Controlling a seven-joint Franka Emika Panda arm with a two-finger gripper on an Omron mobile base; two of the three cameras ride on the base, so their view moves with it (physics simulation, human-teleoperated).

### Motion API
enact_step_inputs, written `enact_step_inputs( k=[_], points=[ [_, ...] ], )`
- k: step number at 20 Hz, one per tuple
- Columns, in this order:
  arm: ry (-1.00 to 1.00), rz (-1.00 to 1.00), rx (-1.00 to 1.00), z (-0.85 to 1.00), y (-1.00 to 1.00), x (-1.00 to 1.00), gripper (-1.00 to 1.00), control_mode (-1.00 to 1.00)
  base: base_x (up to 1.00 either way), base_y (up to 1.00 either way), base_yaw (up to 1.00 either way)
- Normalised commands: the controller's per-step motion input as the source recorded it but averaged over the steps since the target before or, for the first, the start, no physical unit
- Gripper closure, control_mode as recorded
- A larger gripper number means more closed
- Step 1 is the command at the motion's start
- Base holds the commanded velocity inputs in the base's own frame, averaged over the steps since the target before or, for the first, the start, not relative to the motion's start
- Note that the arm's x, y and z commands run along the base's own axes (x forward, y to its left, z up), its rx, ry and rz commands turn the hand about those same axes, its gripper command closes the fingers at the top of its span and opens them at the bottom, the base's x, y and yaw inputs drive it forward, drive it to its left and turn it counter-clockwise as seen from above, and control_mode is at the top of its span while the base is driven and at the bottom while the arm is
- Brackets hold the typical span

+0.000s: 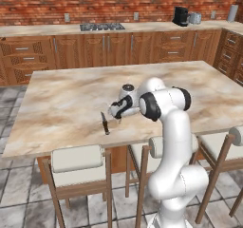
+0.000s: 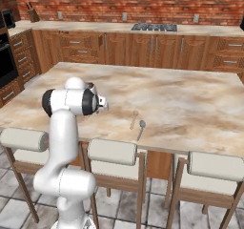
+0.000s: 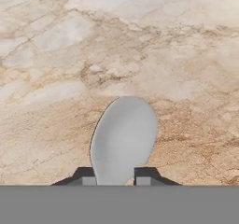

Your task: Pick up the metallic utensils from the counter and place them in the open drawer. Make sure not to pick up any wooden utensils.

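A: How is the scene laid out, from the largest thing down?

B: A marbled island bench (image 1: 66, 103) is seen ahead of the base, with padded stools (image 1: 76, 161) drawn up along its near edge. The open drawer cannot be made out in these views.

A: And on the bench?

B: A knife with black handle (image 1: 104, 123) is seen lying near the front edge, its length running roughly away from the stools. From the right base view, a silver spoon (image 2: 141, 129) and a tan wooden utensil (image 2: 134, 119) are seen just beside each other, well apart from the arm, both lying roughly front to back.

A: Where is the gripper (image 1: 116, 116)?

B: It is held low over the bench, just beside the knife. In the hand view, a grey, rounded blade (image 3: 123, 141) is seen rising from between the two fingers (image 3: 85, 175), its long axis pointing straight away from the hand over bare marble.

A: So something is held?

B: The fingers appear drawn narrow around that grey piece, so it is judged to be gripped. Whether it has left the bench cannot be told.

A: What does the coming move turn on?

B: The piece would have to be carried to the drawer with its length kept along the drawer's width. The wooden utensil is to be left alone.
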Motion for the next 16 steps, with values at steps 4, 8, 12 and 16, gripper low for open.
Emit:
enact_step_inputs(
  k=[4,8,12,16],
  points=[
    [0.14,-0.07,-0.02,-0.91,0.00,-0.93,1.00,-1.00,0.00,0.00,0.00],
    [0.10,-0.06,0.14,0.17,-0.15,-0.65,1.00,-1.00,0.00,0.00,0.00],
    [0.20,-0.06,0.08,0.86,-0.06,-0.31,1.00,-1.00,0.00,0.00,0.00],
    [0.14,-0.06,0.00,1.00,0.00,-0.07,1.00,-1.00,0.00,0.00,0.00]
  ],
)
